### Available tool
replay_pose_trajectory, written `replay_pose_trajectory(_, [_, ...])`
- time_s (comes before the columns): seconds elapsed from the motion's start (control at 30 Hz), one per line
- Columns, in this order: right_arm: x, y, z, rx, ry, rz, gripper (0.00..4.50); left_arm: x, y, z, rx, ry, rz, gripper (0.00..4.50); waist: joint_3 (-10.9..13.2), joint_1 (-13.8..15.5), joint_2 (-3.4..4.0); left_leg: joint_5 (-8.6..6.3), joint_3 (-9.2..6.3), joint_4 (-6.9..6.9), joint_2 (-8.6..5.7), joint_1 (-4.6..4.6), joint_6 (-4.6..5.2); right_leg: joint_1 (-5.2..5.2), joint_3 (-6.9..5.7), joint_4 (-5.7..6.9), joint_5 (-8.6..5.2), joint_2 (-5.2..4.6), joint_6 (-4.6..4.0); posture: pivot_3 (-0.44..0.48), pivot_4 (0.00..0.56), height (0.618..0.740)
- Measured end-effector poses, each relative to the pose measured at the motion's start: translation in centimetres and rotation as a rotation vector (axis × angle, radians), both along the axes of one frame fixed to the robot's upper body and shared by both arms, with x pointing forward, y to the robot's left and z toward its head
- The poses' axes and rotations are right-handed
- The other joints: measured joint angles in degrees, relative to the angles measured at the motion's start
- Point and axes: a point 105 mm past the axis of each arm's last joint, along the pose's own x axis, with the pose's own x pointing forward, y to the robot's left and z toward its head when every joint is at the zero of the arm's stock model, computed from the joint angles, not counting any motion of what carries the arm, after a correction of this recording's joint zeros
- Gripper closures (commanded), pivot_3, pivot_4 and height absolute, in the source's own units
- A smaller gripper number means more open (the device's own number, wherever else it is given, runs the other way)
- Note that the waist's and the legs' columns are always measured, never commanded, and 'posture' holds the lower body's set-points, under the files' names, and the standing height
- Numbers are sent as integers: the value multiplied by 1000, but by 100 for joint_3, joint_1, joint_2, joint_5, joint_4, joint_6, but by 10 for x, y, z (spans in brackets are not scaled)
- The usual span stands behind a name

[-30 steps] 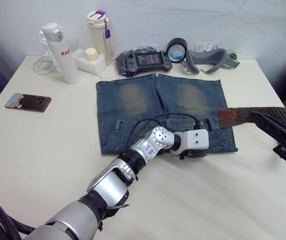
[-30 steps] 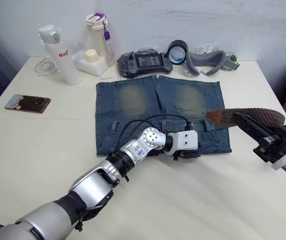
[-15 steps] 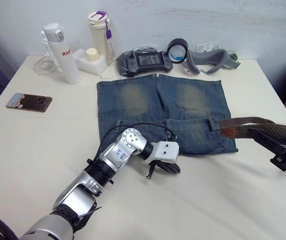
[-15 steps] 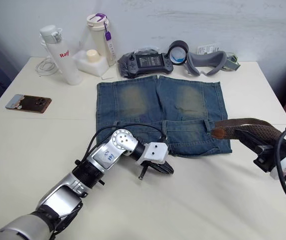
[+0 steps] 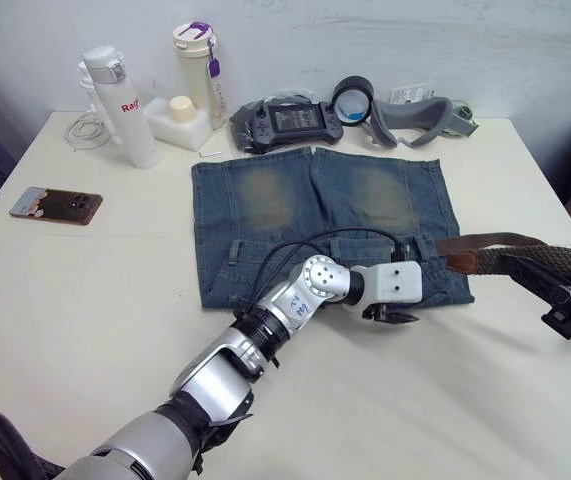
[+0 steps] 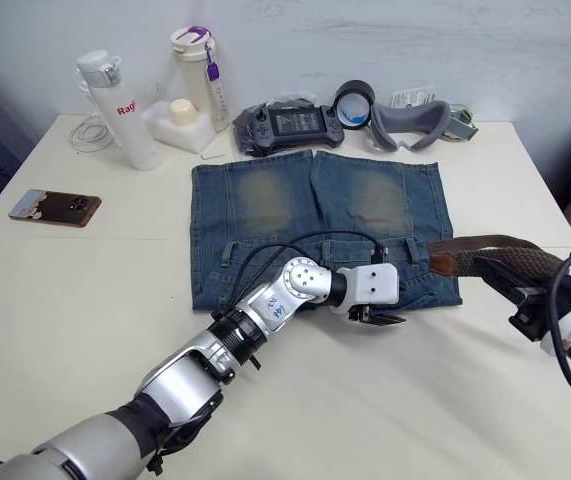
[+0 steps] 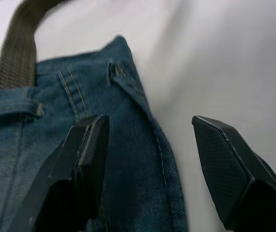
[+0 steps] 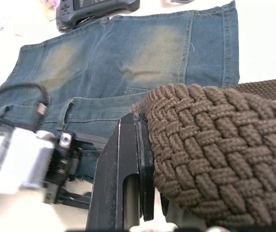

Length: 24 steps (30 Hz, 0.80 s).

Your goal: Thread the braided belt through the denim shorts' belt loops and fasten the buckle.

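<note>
Left eye view, item list w/ placement notes:
- denim shorts [image 5: 325, 215]: laid flat mid-tabletop, waistband toward the near edge, leg hems toward the far edge. Flat and waistband-near likely so the loops face the arms
- belt loops [image 5: 425, 247]: one visible on the waistband at the right corner of the shorts, beside the belt tip; another seen close in the left wrist view [image 7: 116, 72]
- braided belt [image 5: 525, 250]: brown leather tip held in the air near the waistband's right corner, strap running off toward the right table edge. Not thru any loop as far as I can see; judged early in threading. Buckle can't be made out
- right gripper [image 5: 555, 290]: near right edge, clenched on the belt's braid (right wrist view shows strap pressed against the black finger) – held a bit back from the tip, prob. to steer the tip at the loop
- left gripper [image 5: 390, 315]: at the waistband's near edge, fingers [image 7: 87, 150] spread apart, one over the denim, one over bare table; nothing grasped. Judged poised to pin or lift the band
- far edge: 2 bottles [image 5: 125, 100], handheld game console [image 5: 285, 120], tape roll [image 5: 353, 98], goggles [image 5: 415, 118]
- left side: phone [image 5: 55, 205]
</note>
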Motion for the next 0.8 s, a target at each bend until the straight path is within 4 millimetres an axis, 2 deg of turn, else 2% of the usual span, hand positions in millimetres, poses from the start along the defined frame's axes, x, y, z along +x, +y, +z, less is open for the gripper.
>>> replay_pose_trajectory(0.1, [-1,0,0,-10,0,-6,4500,2,-5,-4,6,-16,17,2231,2,-3,-3,-1,0,3,1,0,1,1,1,1,0,-2,0,0,150,740])
replay_pose_trajectory(0.23, [-4,-2,1,-20,-1,-21,4500,0,-5,-1,-4,-16,-23,3967,1,-5,-2,-2,0,0,1,-4,3,-2,1,-2,1,-2,2,0,150,740])
replay_pose_trajectory(0.3, [-5,-3,1,-22,0,-30,4500,-1,-1,2,-10,-24,-56,4431,1,-6,-2,-1,0,-1,1,-4,2,-3,-1,-3,1,-2,2,0,150,740])
replay_pose_trajectory(0.43, [-5,-5,-1,-14,7,-40,4500,-6,15,2,-2,-9,-118,4431,-2,-32,3,1,3,-1,2,0,-2,-2,2,1,1,-1,2,0,150,740])
replay_pose_trajectory(0.6, [-4,-5,-5,-3,27,-53,4500,-30,48,-1,39,151,-237,4431,-6,-33,11,16,2,1,6,0,-28,-1,2,3,-1,4,-2,0,150,740])
replay_pose_trajectory(0.7, [-4,-1,-11,19,50,-42,4500,-43,59,2,87,204,-295,4431,-7,-8,12,16,-2,7,2,-1,-27,5,1,3,-1,0,-2,0,150,740])
replay_pose_trajectory(0.8, [-7,4,-13,23,65,-26,4500,-47,59,5,92,207,-310,4431,-7,2,12,13,-2,9,-1,-2,-22,8,2,0,0,-3,0,0,150,740])
